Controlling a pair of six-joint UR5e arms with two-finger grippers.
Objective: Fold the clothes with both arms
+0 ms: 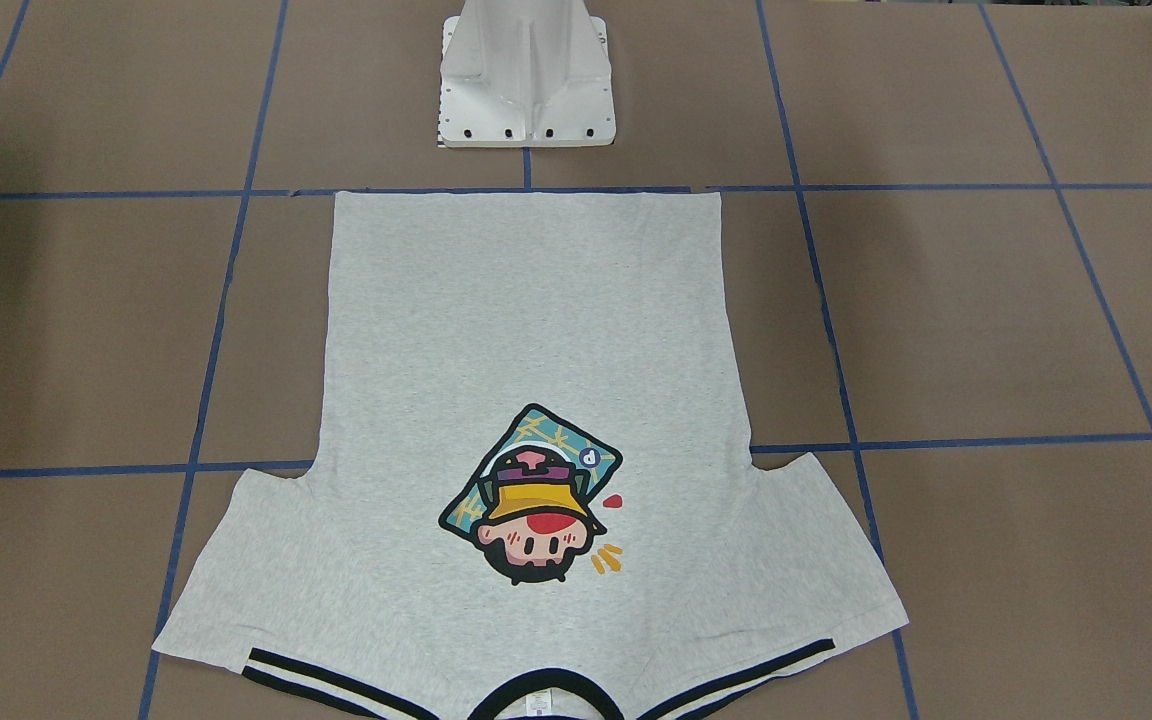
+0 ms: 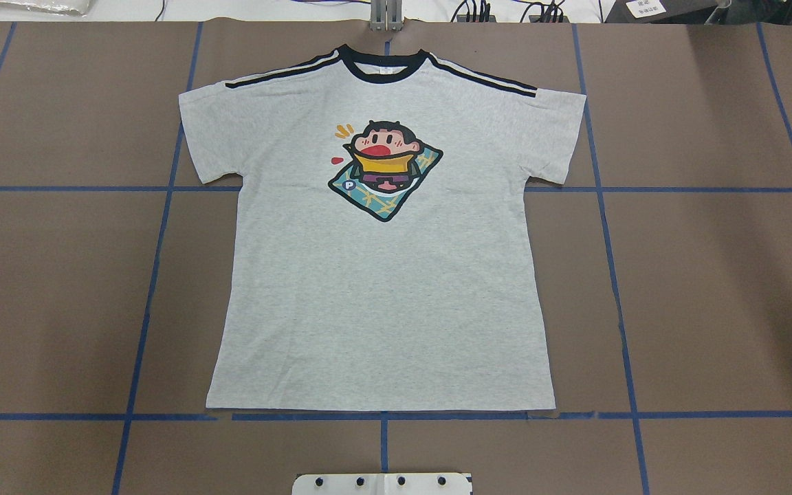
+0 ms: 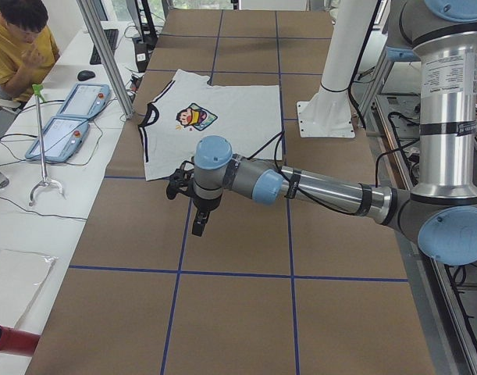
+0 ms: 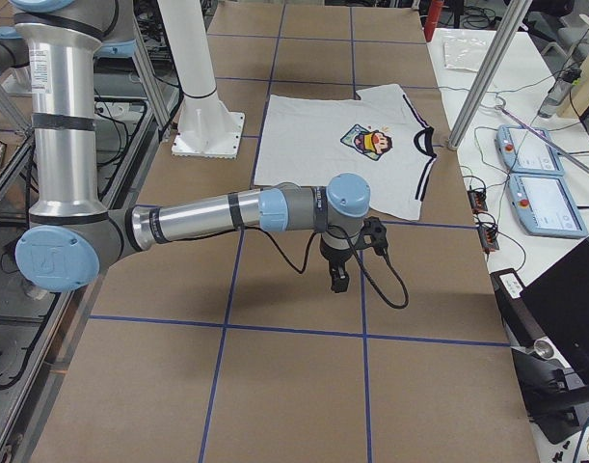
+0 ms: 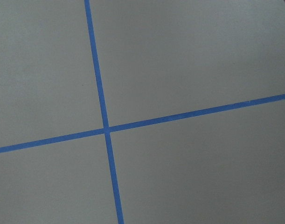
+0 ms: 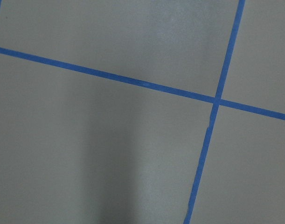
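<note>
The light heather-grey T-shirt [image 2: 382, 295] lies spread flat, print side up, at the table's middle, with its black collar away from the robot's base. It also shows in the front-facing view [image 1: 526, 330] and in both side views [image 3: 230, 117] [image 4: 313, 135]. My left gripper [image 3: 199, 225] hangs over bare table well to the left of the shirt. My right gripper [image 4: 337, 280] hangs over bare table well to the right of it. Neither touches the shirt. I cannot tell whether either is open or shut. Both wrist views show only brown table and blue tape lines.
The white pedestal base [image 1: 526, 90] stands at the robot's edge, just behind the shirt's hem. Blue tape lines [image 2: 396, 416] grid the brown table. A person [image 3: 19, 47] sits at a side desk with teach pendants [image 3: 66, 125] beyond the table's far edge.
</note>
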